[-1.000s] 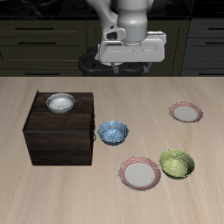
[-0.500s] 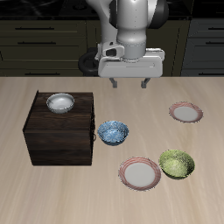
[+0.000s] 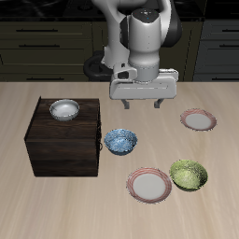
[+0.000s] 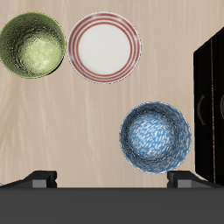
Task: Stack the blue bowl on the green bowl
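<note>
The blue bowl with speckled blue-and-white glaze sits on the table beside the dark wooden cabinet; it also shows in the wrist view. The green bowl, mottled yellow-green, sits near the table's front edge beside a pink-rimmed plate; it also shows in the wrist view. My gripper hangs open and empty in the air, above and farther back than the blue bowl. Its fingertips show at the frame's edge in the wrist view.
A dark wooden cabinet carries a small white-grey bowl on top. One pink-rimmed plate lies next to the green bowl, another farther back. The cabinet's side shows in the wrist view.
My gripper has come down and forward, toward the blue bowl. The bowls and plates have not moved.
</note>
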